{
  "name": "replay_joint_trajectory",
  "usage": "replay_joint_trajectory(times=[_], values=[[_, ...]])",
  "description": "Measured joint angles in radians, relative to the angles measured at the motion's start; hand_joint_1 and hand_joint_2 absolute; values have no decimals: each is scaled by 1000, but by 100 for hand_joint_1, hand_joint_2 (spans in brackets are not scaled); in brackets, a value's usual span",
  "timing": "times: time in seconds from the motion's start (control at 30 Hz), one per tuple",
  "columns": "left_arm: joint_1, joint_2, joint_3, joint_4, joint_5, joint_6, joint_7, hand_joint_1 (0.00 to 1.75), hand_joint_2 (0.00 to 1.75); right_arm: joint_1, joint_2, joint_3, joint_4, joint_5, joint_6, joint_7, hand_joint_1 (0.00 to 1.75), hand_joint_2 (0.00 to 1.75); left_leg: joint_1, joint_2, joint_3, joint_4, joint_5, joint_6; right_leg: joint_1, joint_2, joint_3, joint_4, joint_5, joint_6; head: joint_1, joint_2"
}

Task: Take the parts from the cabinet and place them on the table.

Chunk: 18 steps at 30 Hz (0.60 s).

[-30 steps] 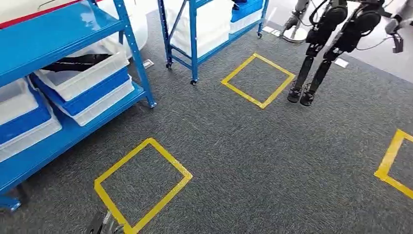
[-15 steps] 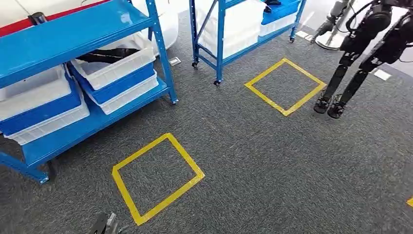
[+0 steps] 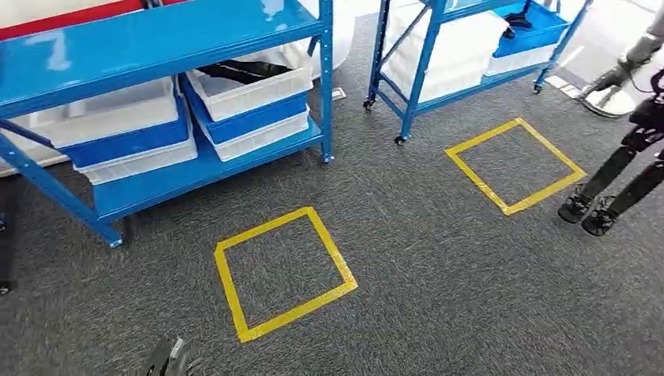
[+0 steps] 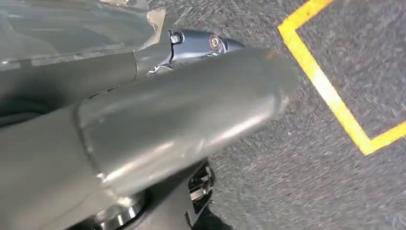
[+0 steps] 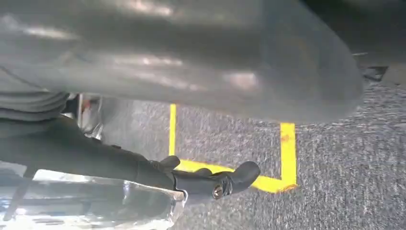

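The blue cabinet [image 3: 156, 35] stands ahead on the left, with white and blue bins on its lower shelves. Black parts [image 3: 243, 70] lie in the upper white bin [image 3: 250, 92] near its right post. My left hand [image 3: 168, 360] hangs low at the bottom edge of the head view, far from the cabinet. Up close, the left hand [image 4: 167, 120] is a big grey thumb with one dark finger beside it, holding nothing. My right hand [image 5: 210, 182] hangs over the carpet with dark fingers stretched out and nothing in them.
A second blue rack [image 3: 427, 47] with white and blue bins stands at the back right. Two yellow tape squares [image 3: 282, 270] [image 3: 513, 164] mark the grey carpet. Another robot's legs [image 3: 618, 188] stand at the right edge.
The whole picture has shifted right, so the camera has turned toward the cabinet. The cabinet now reaches nearer the middle, the back rack sits further right, and the other robot's legs have slid to the right edge.
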<state>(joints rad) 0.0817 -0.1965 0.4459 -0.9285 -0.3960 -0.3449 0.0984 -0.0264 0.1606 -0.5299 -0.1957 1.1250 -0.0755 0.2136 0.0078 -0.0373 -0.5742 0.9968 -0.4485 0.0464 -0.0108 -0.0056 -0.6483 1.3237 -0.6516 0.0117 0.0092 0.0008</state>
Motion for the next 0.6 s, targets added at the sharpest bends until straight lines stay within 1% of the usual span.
replay_joint_trajectory(times=[0.03, 0.07, 0.1, 0.13, 0.17, 0.2, 0.23, 0.27, 0.3, 0.33, 0.37, 0.4, 0.43, 0.47, 0.5, 0.53, 0.57, 0.6], values=[[4, 0, 0, 0, 0, 0, 0, 0, 0, 2, -1, -1, 0, 0, 0, 0, 0, 0, 1, -15, 1, 1, 0, -1, -3, 1, 8, -20, 15, 10, 0, 0], [6, 0, 0, 0, 0, 0, 0, 0, 0, 2, -2, -2, 0, 1, 0, 0, 0, 0, 3, -31, 2, 2, 1, -2, -6, 2, 35, -84, 49, 24, 0, 0], [6, 0, 0, 0, 2, -1, 0, 0, 0, 1, -3, -3, 0, 3, 0, 0, 0, 0, 4, -46, 2, 4, 1, -6, -13, 10, 71, -169, 89, 37, 0, 0], [6, -1, 0, 0, 5, -1, 0, 0, 0, 1, -5, -5, 0, 6, -1, -1, 0, 0, 6, -60, 1, 8, 0, -12, -21, 36, 108, -256, 125, 47, 0, 0], [5, 0, 0, 0, 8, -1, 0, 0, 0, 4, -4, -5, 1, 8, -1, -2, 0, 0, 1, -70, -6, 15, -2, -21, -24, 78, 118, -302, 134, 49, 5, 0], [6, 0, 0, -3, 8, 0, 0, 0, 0, 3, -4, -5, 1, 11, -1, -5, 0, 0, -1, -83, -10, 21, -6, -28, -20, 66, 115, -304, 139, 35, 3, 0], [9, 0, 1, -8, 9, 3, -2, 0, 0, 0, -4, -5, 1, 14, -2, -7, 0, 0, -1, -88, -12, 18, -5, -32, -16, 57, 115, -303, 138, 28, -1, 0], [11, 0, 1, -9, 9, 6, -2, 0, 0, -2, -5, -5, 1, 15, -2, -8, 0, 0, 3, -96, -13, 13, -2, -37, -11, 50, 119, -302, 137, 21, 0, 0], [15, 0, 2, -9, 9, 10, -2, 0, 0, -2, -4, -5, 1, 15, -2, -9, 0, 0, 6, -105, -16, 13, 2, -43, -16, 39, 128, -303, 142, 12, -1, 0], [19, 1, 3, -11, 9, 11, -2, 0, 0, -3, -2, -5, 1, 15, -2, -10, 0, 0, 11, -97, -19, 22, -4, -44, -26, 26, 129, -306, 147, 5, -1, 0], [21, 1, 3, -15, 9, 11, -3, 0, 0, -1, -3, -5, 1, 16, -2, -11, 0, 0, 4, -37, -32, 53, -28, -46, -22, 19, 129, -306, 147, -1, -5, 0], [17, 0, 3, -16, 9, 11, -3, 0, 0, 1, -2, -5, 1, 16, -2, -12, 0, 0, 4, 1, -67, 123, -71, -51, -18, 6, 129, -306, 146, -7, -14, 0], [13, 1, 3, -17, 10, 12, -3, 0, 0, 3, -2, -5, 1, 16, -2, -12, 0, 0, 5, 20, -107, 206, -112, -54, -13, -8, 128, -306, 144, -9, -14, 0], [12, 1, 3, -17, 10, 12, -3, 0, 0, 5, -3, -5, 1, 16, -2, -12, 0, 0, 5, 29, -149, 289, -144, -55, -10, -24, 128, -306, 142, -12, -15, 0], [14, 1, 3, -17, 10, 11, -3, 0, 0, 5, -3, -5, 1, 16, -2, -12, 0, 0, 5, 33, -173, 337, -154, -56, -7, -37, 128, -306, 141, -15, -14, 0], [17, 1, 3, -17, 10, 11, -3, 0, 0, 5, -4, -5, 1, 16, -2, -12, 0, 0, 5, 35, -171, 332, -137, -54, -5, -51, 129, -306, 139, -17, -15, 0], [18, 1, 3, -17, 10, 11, -3, 0, 0, 4, -4, -5, 1, 16, -2, -12, 0, 0, 5, 37, -146, 282, -104, -50, -4, -62, 131, -306, 137, -19, -15, 0], [18, 1, 3, -19, 10, 11, -3, 0, 0, 2, -4, -5, 1, 16, -2, -12, 0, 0, 4, 43, -105, 205, -65, -45, -2, -73, 134, -306, 136, -21, -15, 0]])
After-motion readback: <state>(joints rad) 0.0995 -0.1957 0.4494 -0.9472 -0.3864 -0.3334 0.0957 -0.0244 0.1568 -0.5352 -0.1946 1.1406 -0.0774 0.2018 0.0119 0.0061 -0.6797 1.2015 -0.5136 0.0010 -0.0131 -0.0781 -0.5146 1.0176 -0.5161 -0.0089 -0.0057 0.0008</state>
